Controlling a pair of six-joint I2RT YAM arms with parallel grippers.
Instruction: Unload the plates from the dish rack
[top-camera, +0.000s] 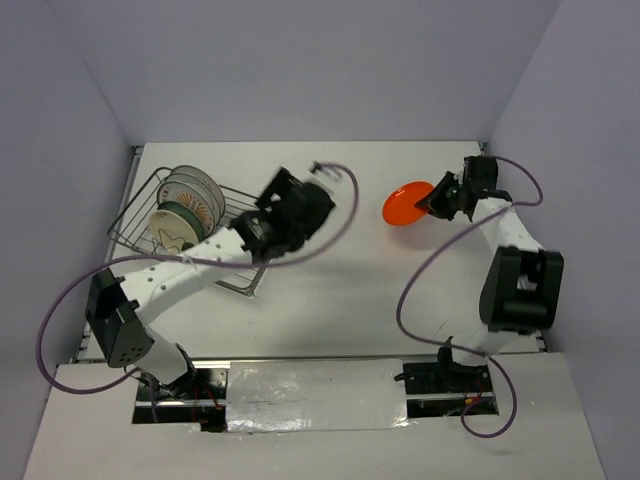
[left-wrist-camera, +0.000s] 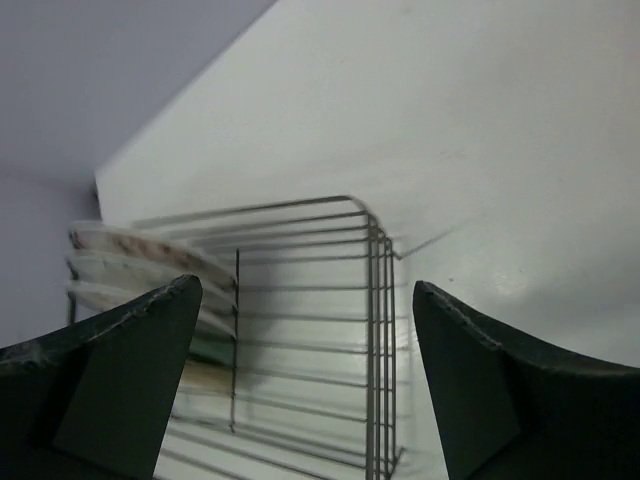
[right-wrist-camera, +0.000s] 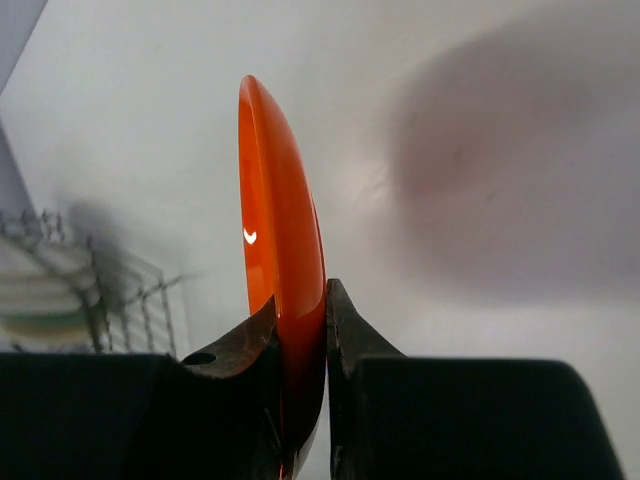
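The dark wire dish rack (top-camera: 135, 215) stands at the far left and holds several upright plates (top-camera: 190, 200), white with red or dark motifs and one cream. My left gripper (top-camera: 268, 212) is open and empty over the rack's right end; in the left wrist view the rack (left-wrist-camera: 380, 290) lies between the spread fingers, plates (left-wrist-camera: 140, 260) at left. My right gripper (top-camera: 432, 205) is shut on the rim of an orange plate (top-camera: 404, 205), held above the table at the far right. The right wrist view shows the plate (right-wrist-camera: 280, 250) edge-on between the fingers.
The rack (right-wrist-camera: 130, 300) with its plates shows far off at the left of the right wrist view. Grey walls enclose the white table (top-camera: 330, 290) on three sides. Purple cables loop over both arms.
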